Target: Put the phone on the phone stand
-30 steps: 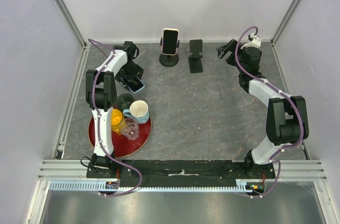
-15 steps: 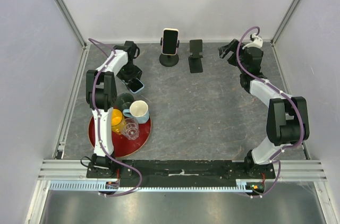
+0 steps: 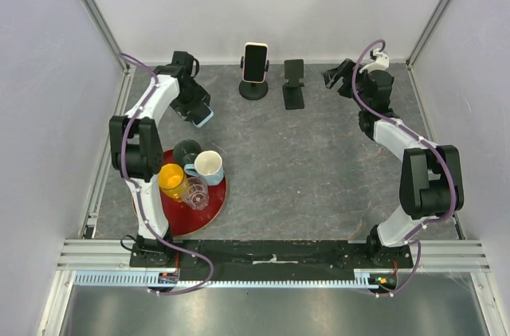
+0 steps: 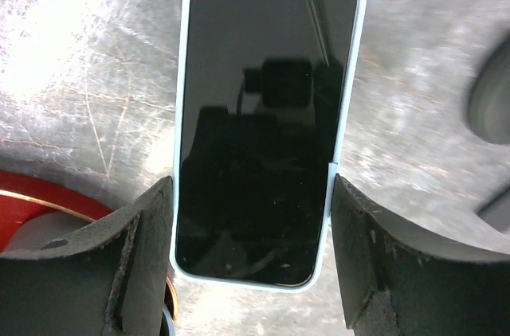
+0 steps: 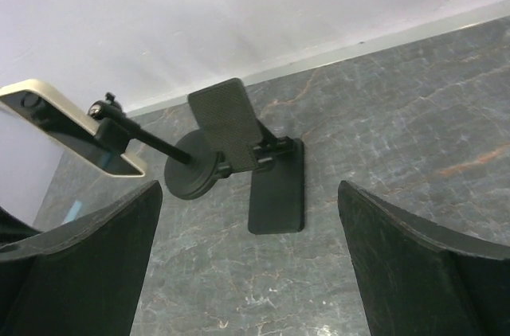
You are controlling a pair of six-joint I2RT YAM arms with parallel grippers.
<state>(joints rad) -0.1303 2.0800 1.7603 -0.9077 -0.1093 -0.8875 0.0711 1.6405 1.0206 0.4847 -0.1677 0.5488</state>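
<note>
Far left over the grey stone-look table (image 3: 319,177): a dark-screened phone in a pale blue case (image 4: 267,113), screen up, squeezed tight by the left gripper (image 4: 253,193). One black finger (image 4: 135,264) pressed on each long side of the phone, near its bottom end. Lifted off the table, with only blurry grey behind it.

Far middle of the table: a small black folding phone stand (image 3: 294,84), with a flat foot and a tilted back plate. Well apart from the phone, off to its right. Phone not yet on it.

Just left of that stand: a black stand with a round foot (image 3: 254,91), holding up a second phone with a white rim (image 3: 255,62).

Far right: the right gripper (image 3: 335,77), spread wide open and holding nothing. Pointed toward the folding stand, not touching it.

Near left: a round red tray (image 3: 179,216). On it, close together, a yellow cup (image 3: 170,179), a white mug with a pale blue outside (image 3: 207,166) and a clear glass (image 3: 196,192). At the tray's far edge, a dark green round cup (image 3: 188,150); hard to tell whether on the tray or just beside it
</note>
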